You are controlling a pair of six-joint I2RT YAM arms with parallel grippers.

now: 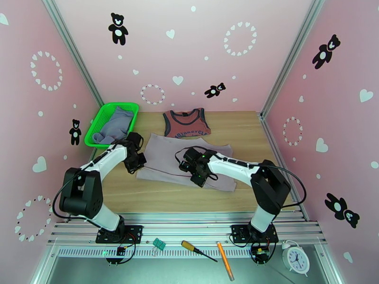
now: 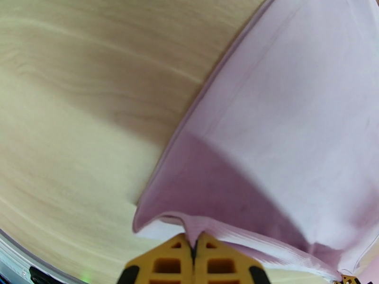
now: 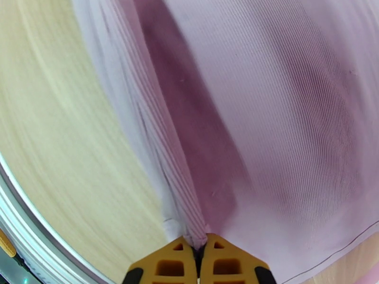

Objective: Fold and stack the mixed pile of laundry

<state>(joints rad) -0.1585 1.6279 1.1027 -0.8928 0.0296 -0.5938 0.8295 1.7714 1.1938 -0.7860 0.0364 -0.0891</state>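
A pale grey-lilac shirt [image 1: 187, 162] lies spread across the middle of the wooden table. At its left edge my left gripper [image 1: 136, 163] is shut on a pinch of its cloth; the left wrist view shows the yellow fingers [image 2: 166, 261] closed on a raised fold of the shirt [image 2: 284, 128]. My right gripper [image 1: 198, 176] is shut on the shirt's near hem, a ribbed fold [image 3: 180, 195] running into its fingers [image 3: 161, 268]. The rust-red top [image 1: 186, 122] lies flat behind the shirt. A blue-grey piece [image 1: 113, 125] rests in the green basket.
The green mesh basket [image 1: 97, 125] stands at the back left against the pink wall. Bare wood lies in front of the shirt [image 1: 156, 195]. Beyond the table's near rail are a screwdriver [image 1: 199, 251], an orange pen [image 1: 225, 260] and a white clock [image 1: 294, 257].
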